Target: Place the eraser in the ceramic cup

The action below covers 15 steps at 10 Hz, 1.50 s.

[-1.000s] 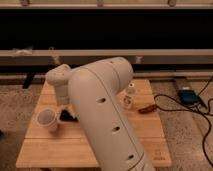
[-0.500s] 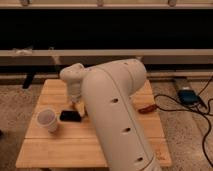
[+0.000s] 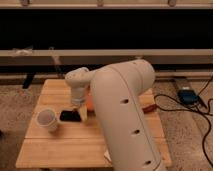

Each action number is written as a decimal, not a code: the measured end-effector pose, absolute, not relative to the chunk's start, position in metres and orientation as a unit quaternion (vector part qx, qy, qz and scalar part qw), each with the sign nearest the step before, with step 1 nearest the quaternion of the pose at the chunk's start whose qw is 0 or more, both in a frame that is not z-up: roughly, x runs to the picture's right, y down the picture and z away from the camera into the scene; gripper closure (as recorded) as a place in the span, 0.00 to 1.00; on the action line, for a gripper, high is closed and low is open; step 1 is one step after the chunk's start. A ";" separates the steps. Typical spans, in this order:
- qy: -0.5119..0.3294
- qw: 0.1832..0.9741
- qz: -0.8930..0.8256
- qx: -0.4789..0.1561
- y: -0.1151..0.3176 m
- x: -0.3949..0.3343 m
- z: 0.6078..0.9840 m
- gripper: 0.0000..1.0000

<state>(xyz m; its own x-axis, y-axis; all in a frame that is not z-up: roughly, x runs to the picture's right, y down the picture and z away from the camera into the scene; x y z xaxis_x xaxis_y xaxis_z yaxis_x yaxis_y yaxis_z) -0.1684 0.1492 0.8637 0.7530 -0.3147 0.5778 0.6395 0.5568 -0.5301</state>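
The white ceramic cup [image 3: 47, 120] stands upright at the left of the wooden table [image 3: 55, 150]. The black eraser [image 3: 68, 116] lies flat on the table just to the right of the cup, a small gap apart from it. My gripper [image 3: 82, 114] hangs below the white wrist [image 3: 76, 84] and reaches down at the eraser's right end. The large white arm [image 3: 125, 115] covers the middle and right of the table.
An orange bowl [image 3: 89, 102] shows partly behind the gripper, mostly hidden by the arm. A red object [image 3: 149, 107] lies at the table's right edge. A blue device [image 3: 187, 95] and cables [image 3: 200, 117] lie on the floor to the right.
The wrist and the arm have swung to the right over the table. The eraser and the cup have stayed in place.
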 end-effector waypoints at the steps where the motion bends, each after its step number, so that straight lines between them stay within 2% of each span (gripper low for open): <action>1: -0.217 0.858 -0.272 -0.378 0.153 -0.172 0.859 0.20; 4: -0.217 0.864 -0.263 -0.370 0.156 -0.185 0.851 0.20; 9: -0.202 0.870 -0.264 -0.363 0.153 -0.194 0.858 0.20; 13: -0.186 0.868 -0.269 -0.374 0.168 -0.195 0.868 0.21; 15: -0.181 0.868 -0.265 -0.378 0.173 -0.192 0.869 0.33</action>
